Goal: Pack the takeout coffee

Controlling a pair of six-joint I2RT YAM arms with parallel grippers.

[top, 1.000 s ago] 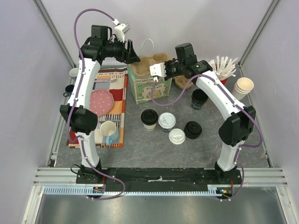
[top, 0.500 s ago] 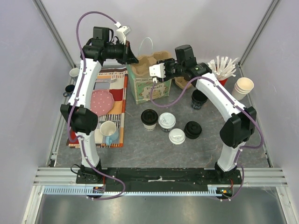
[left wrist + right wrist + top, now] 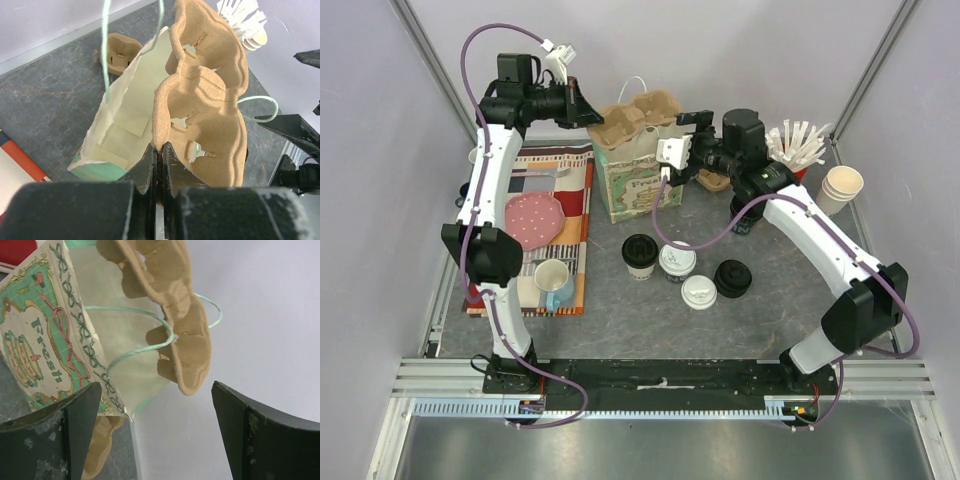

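- While the nearer takeout cup (image 3: 699,291) and the farther takeout cup (image 3: 677,260) stand unpacked on the grey table (image 3: 620,325), touching or nearly so, nothing has gone into the bag; by my reading the packing proper has not begun.
- Just beside them sit a black-lidded cup (image 3: 639,253) on the left and a loose black lid (image 3: 732,278) on the right (neither looks like part of the order). This cluster is tight, so a descent onto either white lid has little side room.
- Behind the cups stands the green paper bag (image 3: 638,190), upright, mouth open, its inside showing only bare paper in the left wrist view.
- At the bag's mouth the cardboard cup carrier (image 3: 210,100) is tipped on edge, all its wells empty. The left gripper (image 3: 157,150) is pinched tight on its rim.
- The right gripper (image 3: 155,390) is spread wide and holds nothing, close to the bag's right face.
- Mint string handles (image 3: 140,347) loop across the carrier, a snag risk if it goes down into the bag.
- What remains, as I judge it: seat the carrier, then load both cups.
- Farther right, white straws (image 3: 798,145) and stacked paper cups (image 3: 842,185) crowd the corner.
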